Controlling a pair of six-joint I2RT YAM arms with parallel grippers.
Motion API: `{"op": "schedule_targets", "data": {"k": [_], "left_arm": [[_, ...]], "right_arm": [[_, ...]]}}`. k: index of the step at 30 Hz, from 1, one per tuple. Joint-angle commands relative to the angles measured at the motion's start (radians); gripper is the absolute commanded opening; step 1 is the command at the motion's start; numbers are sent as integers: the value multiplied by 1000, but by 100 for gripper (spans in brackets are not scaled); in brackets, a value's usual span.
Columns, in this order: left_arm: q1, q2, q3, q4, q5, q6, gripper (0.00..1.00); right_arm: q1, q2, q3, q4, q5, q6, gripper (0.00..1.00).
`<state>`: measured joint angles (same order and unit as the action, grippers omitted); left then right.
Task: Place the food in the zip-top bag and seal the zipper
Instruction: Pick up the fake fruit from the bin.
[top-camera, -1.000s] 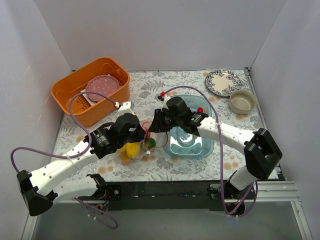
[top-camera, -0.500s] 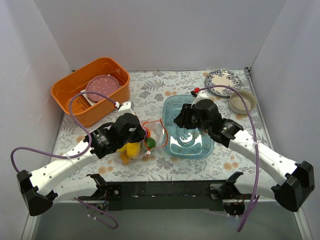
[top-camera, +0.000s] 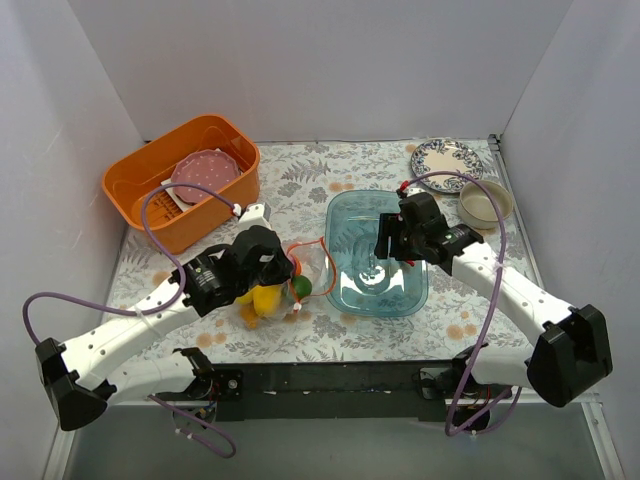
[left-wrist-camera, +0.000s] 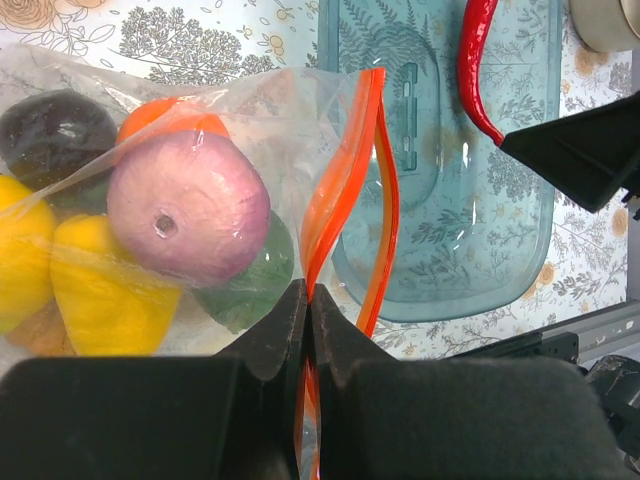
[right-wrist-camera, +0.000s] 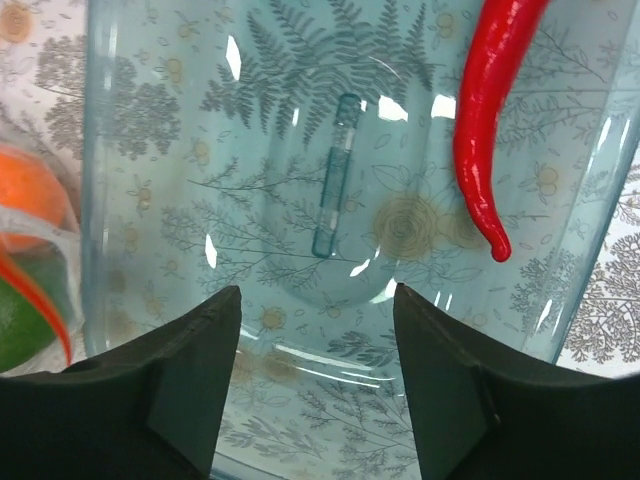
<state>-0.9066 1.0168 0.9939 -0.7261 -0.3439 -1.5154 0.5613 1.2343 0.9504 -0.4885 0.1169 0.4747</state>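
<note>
The zip-top bag (left-wrist-camera: 250, 100) lies left of the clear blue tray (top-camera: 350, 225) and holds a purple onion (left-wrist-camera: 188, 208), an orange (left-wrist-camera: 165, 118), a dark round fruit (left-wrist-camera: 50, 130), yellow pieces (left-wrist-camera: 100, 295) and a green one (left-wrist-camera: 250, 290). Its mouth gapes toward the tray, and the two orange-red halves of the zipper (left-wrist-camera: 345, 170) are apart. My left gripper (left-wrist-camera: 308, 290) is shut on one zipper strip around its middle. A red chili (right-wrist-camera: 490, 130) lies in the tray (right-wrist-camera: 250, 150). My right gripper (right-wrist-camera: 315, 295) is open and empty above the tray, left of the chili.
An orange basket (top-camera: 150, 180) with a pink plate (top-camera: 205, 175) stands at the back left. A patterned plate (top-camera: 445, 163) and a beige bowl (top-camera: 485, 202) sit at the back right. White walls close in the table on three sides.
My right gripper has pulled back from the bag's mouth to the right and now hangs over the tray. My left gripper has stayed shut on the zipper strip.
</note>
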Motion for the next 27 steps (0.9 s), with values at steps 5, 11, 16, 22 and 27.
{"op": "schedule_targets", "data": {"k": [5,11,16,22,27], "left_arm": [[3,14,28,19,13,4,0],[2,9,20,16,16,12,0],[3,-4,11,14,16,12,0],[3,-20,15,-4,-3,4,0],[3,-52,-18,1,3,-25,0]], "right_arm": [[-63,93,27,-4,-54,-74,88],[-92,162,42,16,-82,-123,95],[-107,209,57,31,-100,-166,94],[-116,272,85,22,-57,-208,90],[-123,315,109,24,-14,-196,84]]}}
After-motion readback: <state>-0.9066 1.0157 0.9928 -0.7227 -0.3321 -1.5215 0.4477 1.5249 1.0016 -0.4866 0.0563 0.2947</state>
